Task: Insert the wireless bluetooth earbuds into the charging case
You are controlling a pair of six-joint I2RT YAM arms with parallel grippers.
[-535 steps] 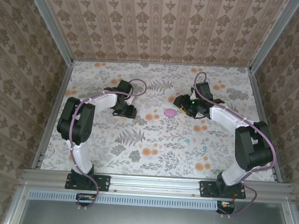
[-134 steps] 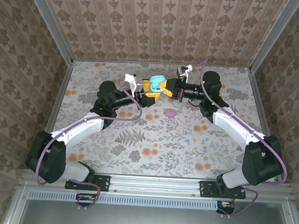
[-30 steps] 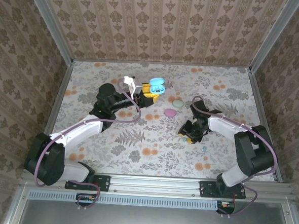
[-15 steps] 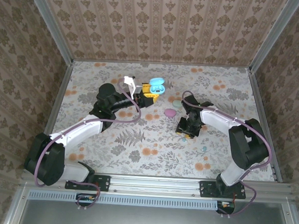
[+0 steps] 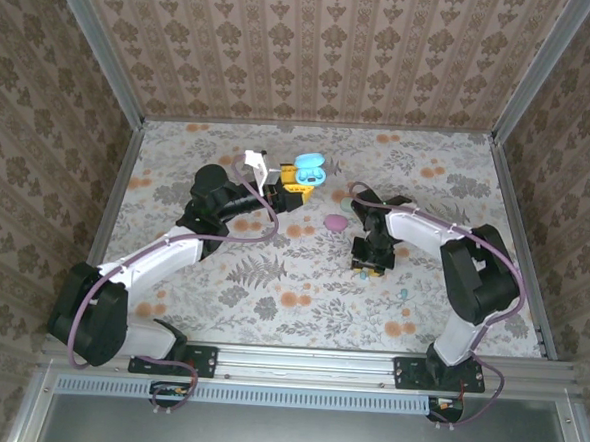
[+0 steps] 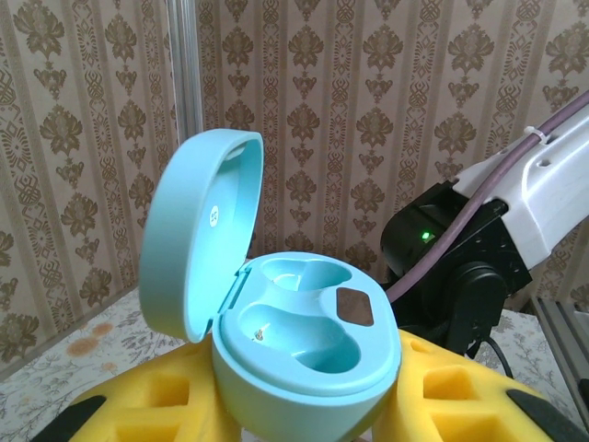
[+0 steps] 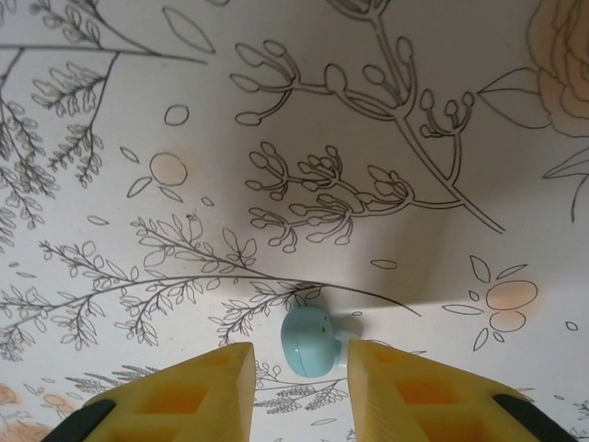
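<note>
Take the pink pebble-shaped plastic case [image 5: 335, 221] as the mark. Well to its near-right, a spare tiny light-blue bud [image 5: 404, 295] lies loose on the floral table cover [image 5: 220, 297]. Closer to the mark, on the same side, the right gripper [image 7: 301, 368] points down. Its yellow fingers are narrowly parted either side of a tiny rounded light-blue plastic earbud [image 7: 308, 341], apparently not yet touching it. Beyond the mark and to its left, the left gripper [image 5: 295, 189] is clamped on the light-blue egg-shaped charging case [image 6: 308, 345], lid up, both wells empty. The earbud sits at the very fingertips, so closing could squirt the smooth thing away or pinch it skewed. A skewed grip would make seating it in a well harder.
</note>
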